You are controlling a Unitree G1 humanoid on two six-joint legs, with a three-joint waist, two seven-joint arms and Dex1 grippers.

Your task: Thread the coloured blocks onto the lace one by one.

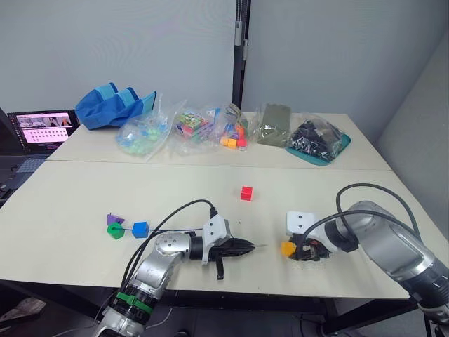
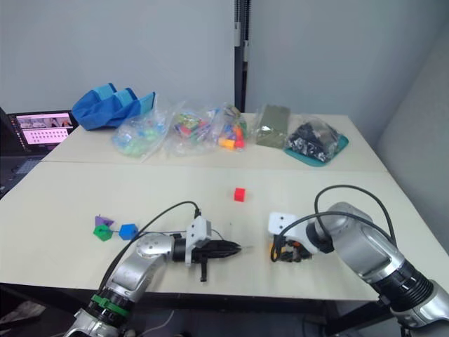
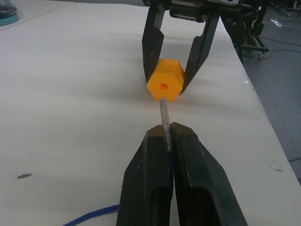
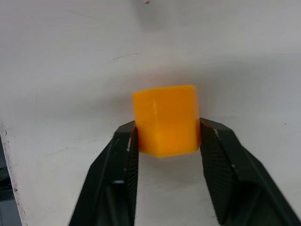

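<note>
— What's laid out, biggest things first?

— The pale surface carries everything. Along its far edge sit a blue bag, clear bags of mixed toys and a teal tray of dark bits. Near the front edge, both arms reach in toward each other.

— And the blocks?

— The red block lies alone toward the middle. Toward the front-left, the blue block, the green block and the purple piece huddle close together. The orange block is by the front edge, right of centre.

— Who's holding what?

— The right tool is clenched on the orange block, one finger on either flank, down at the surface. The left tool is pinched tight on the lace, with the stiff pale tip poking out beyond its fingers and the dark-blue cord trailing behind.

— So how do they line up?

— That's the crux. The block lies straight ahead of the left tool, to its right along the front edge. Its hole faces the tip, and the tip's long axis points almost into it, with the point stopping just short of the block's face, a touch low of the hole. I'd judge the next move a small lift and a straight push along that axis.
</note>
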